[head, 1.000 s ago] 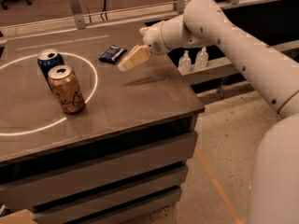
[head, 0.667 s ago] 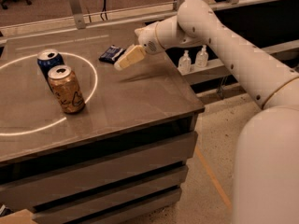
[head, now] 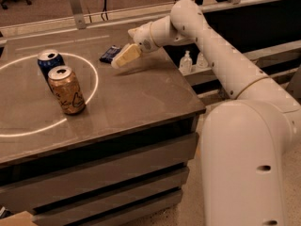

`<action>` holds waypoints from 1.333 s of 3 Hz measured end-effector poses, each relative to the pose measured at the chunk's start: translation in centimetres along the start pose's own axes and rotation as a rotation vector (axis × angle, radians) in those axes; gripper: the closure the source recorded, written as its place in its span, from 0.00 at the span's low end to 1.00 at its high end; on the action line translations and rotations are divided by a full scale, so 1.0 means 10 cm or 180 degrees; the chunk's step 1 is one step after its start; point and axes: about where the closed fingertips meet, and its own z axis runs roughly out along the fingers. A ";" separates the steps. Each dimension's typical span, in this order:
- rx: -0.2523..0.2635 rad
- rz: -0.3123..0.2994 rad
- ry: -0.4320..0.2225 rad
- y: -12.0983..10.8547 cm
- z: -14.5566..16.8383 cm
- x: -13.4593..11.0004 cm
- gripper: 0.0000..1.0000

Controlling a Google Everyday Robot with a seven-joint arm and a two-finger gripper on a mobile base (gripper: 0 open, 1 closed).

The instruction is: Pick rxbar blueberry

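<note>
a dim workroom with a concrete floor; in the middle stands a grey table (head: 141, 98) with a dark stone-like top and flat drawer fronts (head: 108, 173) below it. a thin white ring (head: 96, 79) is drawn on the left part of the top.

the robot's white arm (head: 221, 55) comes in from the lower right, rises, and reaches to the left over the far right part of the table. at its end the gripper (head: 123, 57) is pale beige, tilted down and to the left, low over the top. whether it is open or closed i cannot tell. it holds nothing that i can see.

inside the ring a gold-brown can (head: 67, 89) stands upright, nearer to the camera. a blue can (head: 49, 61) stands upright just behind it, to the left, and the two look touching or almost so.

the rxbar blueberry (head: 109, 53) lies flat on the table near the far edge, outside the ring and just to the right of it, well apart from both cans. it is a small dark blue wrapper. the tip of the gripper is just beside its right end; if they touch, i cannot tell.

beyond the right edge of the table, on a lower shelf (head: 263, 53), two small pale bottles (head: 186, 62) stand side by side.
</note>
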 end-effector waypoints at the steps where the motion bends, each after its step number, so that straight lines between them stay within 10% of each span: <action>1: -0.0075 0.0026 -0.0009 -0.05 0.13 0.02 0.00; 4: -0.0215 0.0117 0.0052 -0.11 0.35 0.11 0.44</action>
